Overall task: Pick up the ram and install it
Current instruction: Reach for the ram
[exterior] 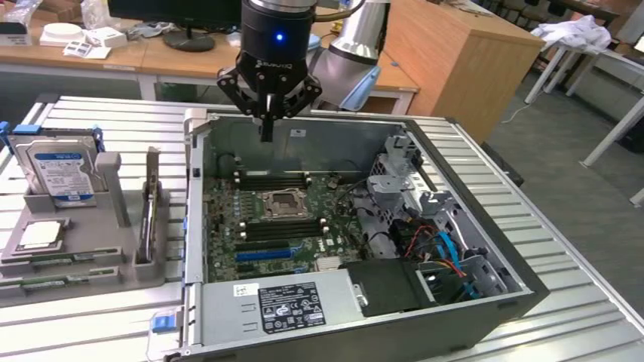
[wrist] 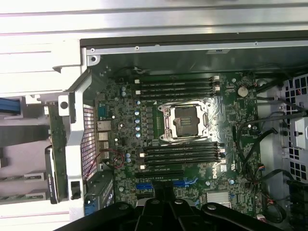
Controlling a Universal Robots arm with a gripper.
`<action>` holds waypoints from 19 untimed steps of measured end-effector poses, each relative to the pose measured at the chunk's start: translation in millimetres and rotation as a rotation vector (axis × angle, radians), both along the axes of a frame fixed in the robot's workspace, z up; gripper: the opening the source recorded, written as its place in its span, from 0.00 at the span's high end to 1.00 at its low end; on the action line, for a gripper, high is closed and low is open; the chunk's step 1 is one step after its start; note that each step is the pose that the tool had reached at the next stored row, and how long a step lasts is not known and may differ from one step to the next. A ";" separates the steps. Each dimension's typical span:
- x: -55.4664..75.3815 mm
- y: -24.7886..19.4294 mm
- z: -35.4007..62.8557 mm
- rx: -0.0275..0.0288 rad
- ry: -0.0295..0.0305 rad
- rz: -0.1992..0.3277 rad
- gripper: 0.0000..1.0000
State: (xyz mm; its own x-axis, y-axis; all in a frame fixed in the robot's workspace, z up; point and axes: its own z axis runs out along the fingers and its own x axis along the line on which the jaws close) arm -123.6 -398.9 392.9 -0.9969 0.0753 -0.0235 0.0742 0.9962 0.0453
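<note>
Tool [exterior: 267,136] hangs above the far end of the open computer case [exterior: 196,188], fingers pressed together with nothing between them. In the wrist view the tool [wrist: 163,197] looks straight down on the motherboard [wrist: 115,130].

Ram [exterior: 152,207] stands on its long edge in the grey holder [exterior: 111,256] on the tabletop [exterior: 90,317]. It is just beside the case on the exterior view's left, well apart from the tool. The wrist view catches the ram [wrist: 57,154] at its lower left, outside the case wall.

I judge it light, stiff and thin, but fragile, with bare chips on the faces and contacts along the lower edge. I would pinch across the two flat faces at mid-length, near the top edge. An off-centre hold would likely let it tilt.

Black slots [wrist: 178,86] beside the processor socket [wrist: 185,120] look unfilled.
</note>
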 end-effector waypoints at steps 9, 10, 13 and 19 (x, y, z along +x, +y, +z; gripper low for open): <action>-14.8 0.2 0.0 -0.0003 0.0002 0.000 0.90; -17.2 0.3 0.0 -0.0003 0.0002 0.000 0.90; -24.7 0.4 0.0 -0.0002 0.0002 0.000 0.90; -41.8 0.6 -0.1 -0.0002 0.0002 0.000 0.90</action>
